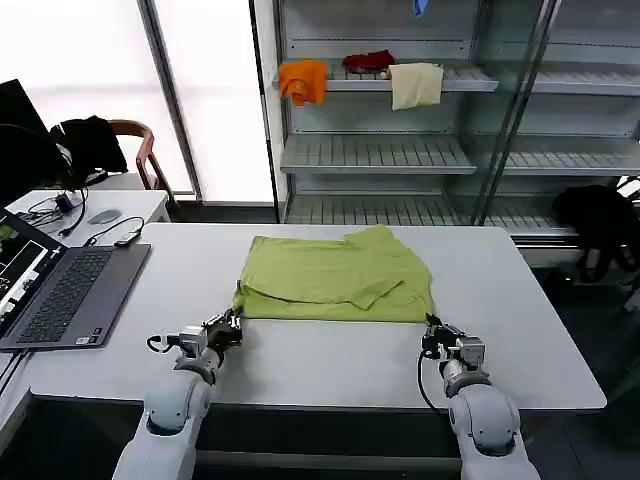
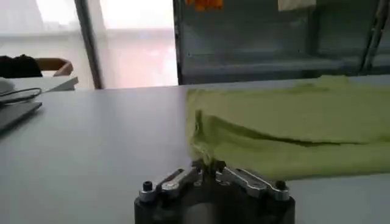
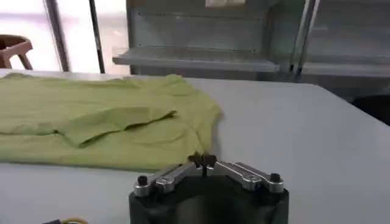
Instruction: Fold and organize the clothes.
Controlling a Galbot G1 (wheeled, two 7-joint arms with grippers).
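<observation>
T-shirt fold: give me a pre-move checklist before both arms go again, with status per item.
1. T-shirt lies fully on the table: ok.
2. Left pincer at the near-left corner of the shirt: ok.
3. Right pincer at the near-right corner: ok.
4. Both pincers gripping cloth: cannot tell; tips look closed at the hem.
5. Sleeves tucked in flat: not ok; a flap lies loose on top.
6. Laptop is apart from the shirt: ok.

You see the lime T-shirt lying partly folded on the desk. Your left claw sits at its near left corner, your right claw at its near right corner, both low on the desk.
</observation>
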